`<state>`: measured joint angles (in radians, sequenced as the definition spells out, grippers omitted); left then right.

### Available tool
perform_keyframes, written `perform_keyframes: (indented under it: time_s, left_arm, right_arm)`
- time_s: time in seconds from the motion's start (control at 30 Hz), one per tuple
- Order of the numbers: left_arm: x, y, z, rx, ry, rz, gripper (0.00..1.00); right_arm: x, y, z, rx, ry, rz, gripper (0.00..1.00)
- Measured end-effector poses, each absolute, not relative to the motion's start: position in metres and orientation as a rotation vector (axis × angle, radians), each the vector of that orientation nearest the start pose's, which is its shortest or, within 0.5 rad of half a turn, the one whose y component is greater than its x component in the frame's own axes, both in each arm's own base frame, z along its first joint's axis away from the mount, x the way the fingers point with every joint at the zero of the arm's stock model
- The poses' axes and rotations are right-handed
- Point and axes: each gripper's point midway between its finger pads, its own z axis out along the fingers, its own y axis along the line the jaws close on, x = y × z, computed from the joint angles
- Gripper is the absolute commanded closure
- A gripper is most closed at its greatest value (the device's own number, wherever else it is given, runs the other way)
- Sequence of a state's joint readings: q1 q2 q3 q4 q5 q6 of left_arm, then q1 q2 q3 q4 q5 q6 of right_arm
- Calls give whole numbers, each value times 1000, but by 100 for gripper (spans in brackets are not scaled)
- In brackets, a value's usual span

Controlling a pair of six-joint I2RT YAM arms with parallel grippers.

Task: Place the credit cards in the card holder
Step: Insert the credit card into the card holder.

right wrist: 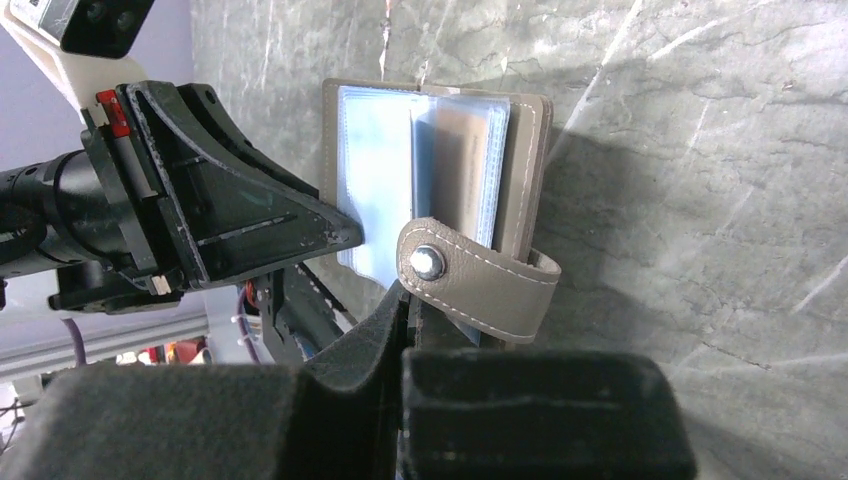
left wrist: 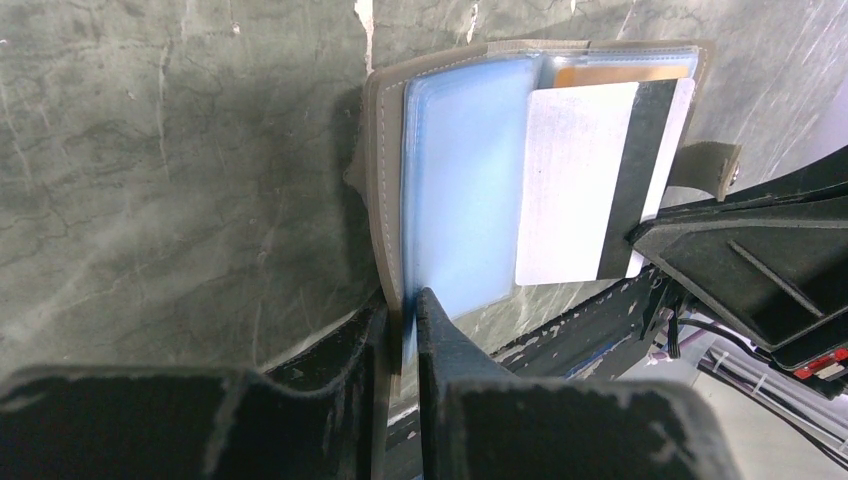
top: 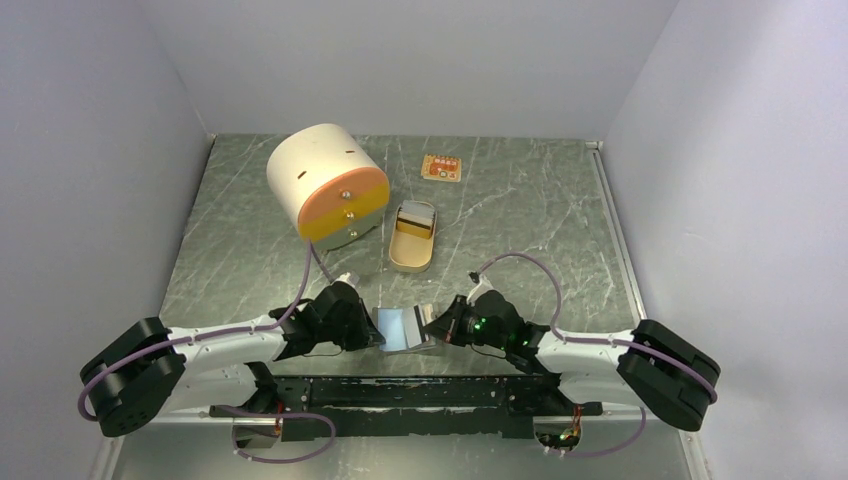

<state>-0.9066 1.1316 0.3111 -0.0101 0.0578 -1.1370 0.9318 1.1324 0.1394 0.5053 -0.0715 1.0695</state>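
Your left gripper (left wrist: pixel 403 320) clamps the left edge of the open taupe leather card holder (left wrist: pixel 385 150). The right gripper (right wrist: pixel 405 300) pinches the white, black-striped plastic card (left wrist: pixel 575 180) over the holder's right page. Square the card to a clear sleeve (left wrist: pixel 460 180) and slide slowly.

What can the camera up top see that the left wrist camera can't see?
Only the top camera shows the big white drum with an orange front, the tan oval tin and a small orange square far back. The left wrist camera shows the inside closer up: blue see-through sleeves, an orange card tucked in, and a white card with a dark stripe that the right pincer seems to pinch. Both show the open card holder, with the left pincer gripping its edge.
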Motion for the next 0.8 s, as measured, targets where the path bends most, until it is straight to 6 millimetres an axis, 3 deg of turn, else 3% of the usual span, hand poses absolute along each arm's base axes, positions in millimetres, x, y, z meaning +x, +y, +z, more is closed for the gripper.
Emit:
perform_keyframes:
  time_s: [0.63,0.8]
  left_arm:
    - [130,-244,18,-273,2646,-917,81]
    - [129,-245,19,-264,2647,-919,79]
  right_arm:
    - [141,276,40,139,2338,1247,100]
    - [141,278,36,149,2350,1250,92]
